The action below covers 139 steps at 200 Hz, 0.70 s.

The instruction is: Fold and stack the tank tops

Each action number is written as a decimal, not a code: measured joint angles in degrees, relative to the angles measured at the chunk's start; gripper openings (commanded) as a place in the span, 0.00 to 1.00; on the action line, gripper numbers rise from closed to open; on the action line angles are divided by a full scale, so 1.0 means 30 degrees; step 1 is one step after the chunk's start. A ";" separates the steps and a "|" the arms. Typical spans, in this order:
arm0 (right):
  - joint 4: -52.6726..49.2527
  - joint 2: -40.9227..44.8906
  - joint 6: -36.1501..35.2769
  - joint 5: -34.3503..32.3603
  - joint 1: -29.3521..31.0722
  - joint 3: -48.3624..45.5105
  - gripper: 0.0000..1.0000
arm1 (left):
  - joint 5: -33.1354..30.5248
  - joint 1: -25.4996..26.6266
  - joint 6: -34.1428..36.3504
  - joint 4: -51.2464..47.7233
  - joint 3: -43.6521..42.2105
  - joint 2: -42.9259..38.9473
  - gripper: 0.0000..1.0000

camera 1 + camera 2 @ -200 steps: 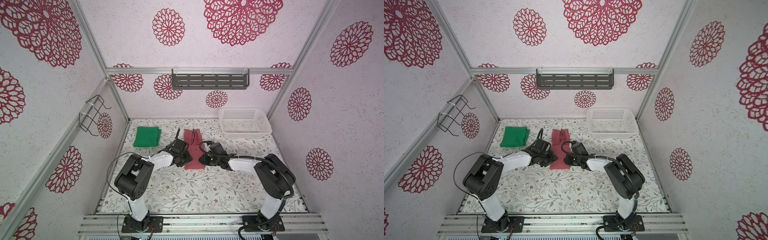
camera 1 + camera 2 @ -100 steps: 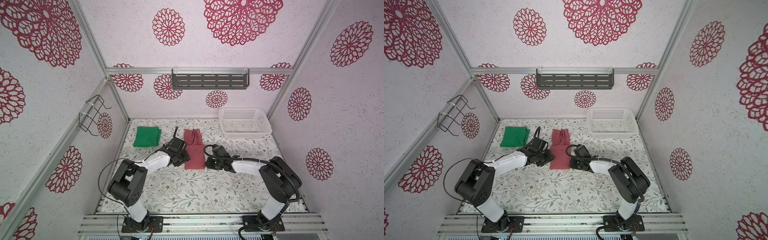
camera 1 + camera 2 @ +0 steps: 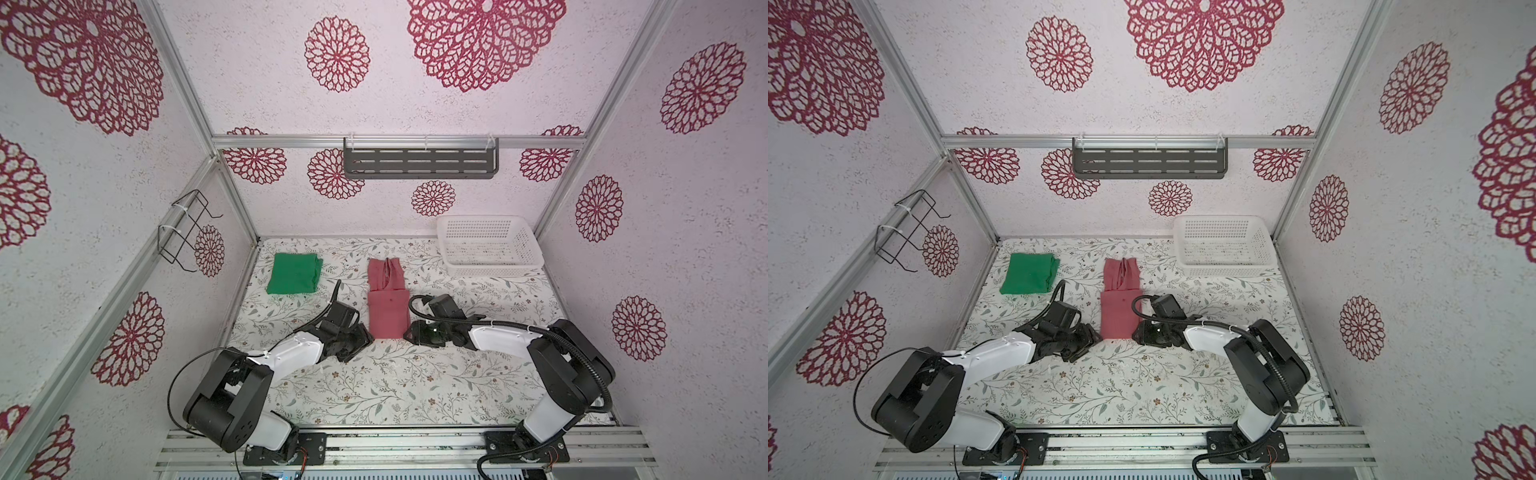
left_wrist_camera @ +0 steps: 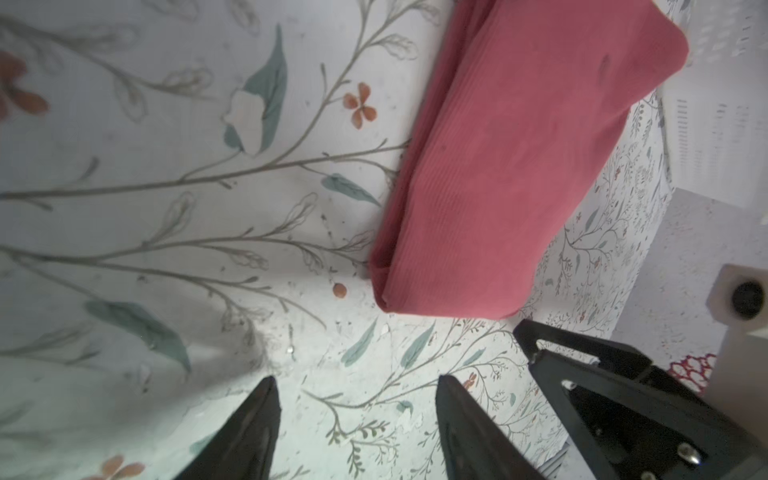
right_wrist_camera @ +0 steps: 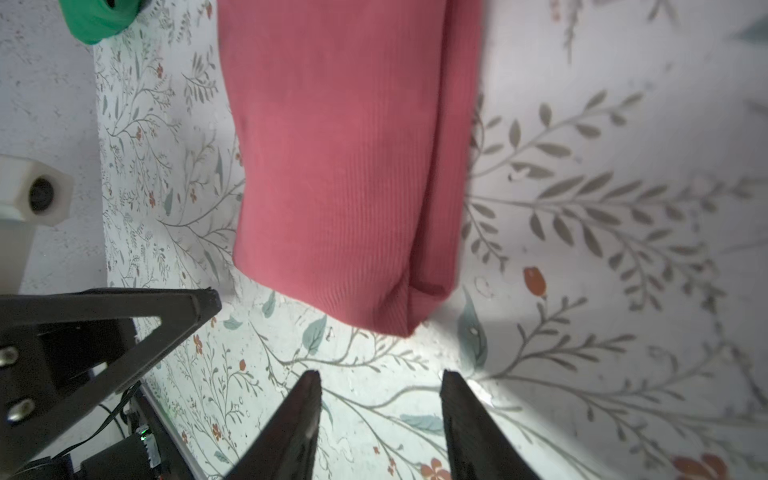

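Floral-printed tabletop (image 3: 374,386) is carrying everything, and we are reading it as a clock face with twelve at the back wall. Near its centre the pink tank top (image 3: 388,305) is lying flat as a narrow strip, straps pointing to twelve and a folded edge toward six. It is looking folded lengthwise, and we are judging one crosswise fold already done.

At the strip's seven o'clock corner the left gripper (image 4: 355,380) is hovering just beside the folded edge, jaws standing apart with nothing between them. At the five o'clock corner the right gripper (image 5: 380,374) is doing likewise, jaws parted and holding nothing. We are guessing the pair is flanking the folded edge so that each can take a corner and carry it toward the straps.

Out at ten o'clock the green tank top (image 3: 294,274) is resting as a compact square, apparently finished and waiting as the base of the stack. At one o'clock the white basket (image 3: 494,266) is sitting by the back wall.

We are counting two tank tops, two grippers, one basket, one dark shelf (image 3: 419,164) and one wire rack (image 3: 187,232) on the walls.
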<state>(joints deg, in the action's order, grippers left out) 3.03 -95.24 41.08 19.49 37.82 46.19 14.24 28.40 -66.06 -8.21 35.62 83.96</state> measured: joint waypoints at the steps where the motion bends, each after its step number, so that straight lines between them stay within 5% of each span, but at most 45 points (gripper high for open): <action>1: 0.0073 0.0000 0.0058 0.0015 0.0000 -0.0066 0.51 | 0.0007 0.0007 -0.0087 0.0146 -0.0080 0.0000 0.65; 81: 0.5238 0.0087 0.3060 -0.0080 0.0022 -0.2659 0.51 | 0.0306 0.0495 -0.5340 1.2065 -0.3694 0.2208 0.61; 139: 0.7140 -0.0634 0.4197 -0.0597 0.0087 -0.2754 0.51 | -0.1224 0.1617 -0.7453 1.5023 -0.3891 0.3752 0.52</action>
<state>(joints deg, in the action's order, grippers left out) 24.45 -97.14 53.67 17.69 38.09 37.93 10.57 33.26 -88.42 36.86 23.94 95.22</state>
